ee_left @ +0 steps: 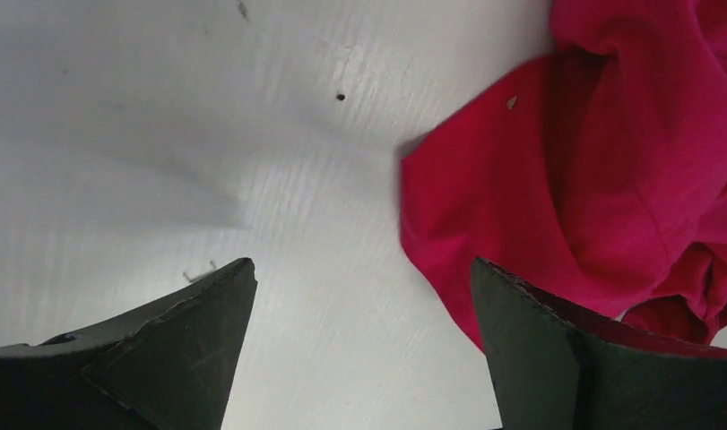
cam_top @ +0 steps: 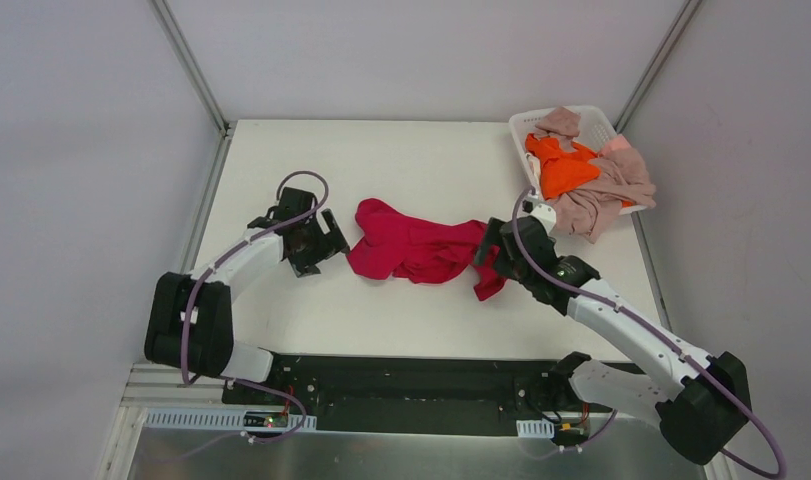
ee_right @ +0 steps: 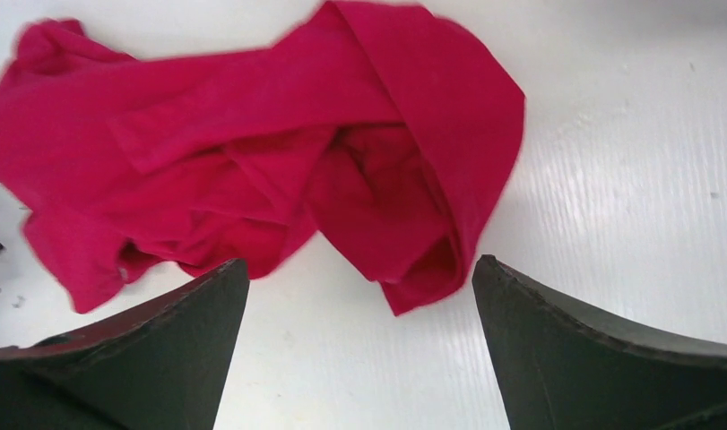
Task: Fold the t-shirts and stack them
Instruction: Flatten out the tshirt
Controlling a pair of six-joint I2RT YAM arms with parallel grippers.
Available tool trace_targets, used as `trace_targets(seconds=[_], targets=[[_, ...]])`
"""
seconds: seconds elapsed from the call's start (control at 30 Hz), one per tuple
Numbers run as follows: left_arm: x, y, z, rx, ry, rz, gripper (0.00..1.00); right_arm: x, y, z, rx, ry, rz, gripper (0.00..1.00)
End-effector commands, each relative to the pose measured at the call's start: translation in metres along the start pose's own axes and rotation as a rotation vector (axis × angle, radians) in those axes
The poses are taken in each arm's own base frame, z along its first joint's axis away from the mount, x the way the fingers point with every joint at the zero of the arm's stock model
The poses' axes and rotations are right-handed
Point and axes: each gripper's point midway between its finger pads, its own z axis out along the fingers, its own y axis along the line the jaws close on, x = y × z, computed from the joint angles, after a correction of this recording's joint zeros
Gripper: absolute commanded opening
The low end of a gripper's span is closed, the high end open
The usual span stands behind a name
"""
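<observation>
A crimson-red t-shirt (cam_top: pixel 417 251) lies crumpled in a heap at the middle of the white table. It also shows in the left wrist view (ee_left: pixel 601 161) and the right wrist view (ee_right: pixel 252 161). My left gripper (cam_top: pixel 324 243) is open and empty, just left of the heap, its right finger (ee_left: pixel 575 358) at the cloth's edge. My right gripper (cam_top: pixel 493 255) is open and empty, at the heap's right end, over a corner of the shirt (ee_right: pixel 422 278). An orange t-shirt (cam_top: pixel 564 168) and pink-beige t-shirts (cam_top: pixel 606 195) lie in the basket.
A white plastic basket (cam_top: pixel 526 127) stands at the table's back right corner, with shirts spilling over its near rim. The table (cam_top: pixel 401 160) is bounded by grey walls at the back and sides.
</observation>
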Motion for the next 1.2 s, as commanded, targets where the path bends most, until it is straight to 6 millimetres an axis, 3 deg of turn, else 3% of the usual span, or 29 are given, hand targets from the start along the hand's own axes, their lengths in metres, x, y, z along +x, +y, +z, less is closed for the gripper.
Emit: trace_targets(seconds=[0.0, 0.17, 0.27, 0.37, 0.43, 0.47, 0.5, 0.7, 0.93, 1.03, 1.17], targets=[[-0.009, -0.032, 0.015, 0.089, 0.024, 0.051, 0.87, 0.019, -0.019, -0.004, 0.036, 0.015, 0.066, 0.99], [0.007, -0.048, 0.042, 0.09, 0.114, 0.082, 0.8, 0.034, -0.039, 0.0, 0.091, 0.003, 0.15, 1.0], [0.015, -0.051, 0.056, 0.061, 0.142, 0.083, 0.68, 0.037, -0.047, 0.001, 0.115, -0.012, 0.173, 1.0], [0.018, -0.042, 0.069, 0.005, 0.143, 0.06, 0.46, 0.038, -0.047, 0.002, 0.109, -0.022, 0.195, 0.99], [0.019, -0.035, 0.075, -0.03, 0.138, 0.047, 0.23, 0.039, -0.046, 0.004, 0.096, -0.024, 0.198, 0.99], [0.019, -0.033, 0.077, -0.039, 0.136, 0.039, 0.06, 0.039, -0.044, 0.005, 0.085, -0.026, 0.198, 1.0], [0.018, -0.032, 0.078, -0.045, 0.13, 0.033, 0.0, 0.04, -0.043, 0.007, 0.081, -0.024, 0.195, 1.0], [0.005, -0.032, 0.061, -0.036, 0.037, 0.031, 0.0, 0.051, -0.04, 0.018, 0.094, 0.033, 0.148, 0.98], [-0.011, -0.015, 0.022, -0.057, -0.14, -0.001, 0.0, 0.072, -0.04, 0.033, 0.153, 0.131, 0.159, 0.86], [-0.017, 0.001, 0.004, -0.103, -0.214, -0.01, 0.0, 0.076, -0.047, 0.033, 0.186, 0.143, 0.151, 0.84], [-0.021, 0.008, -0.016, -0.115, -0.267, -0.009, 0.0, 0.079, -0.047, 0.025, 0.17, 0.166, 0.144, 0.84]])
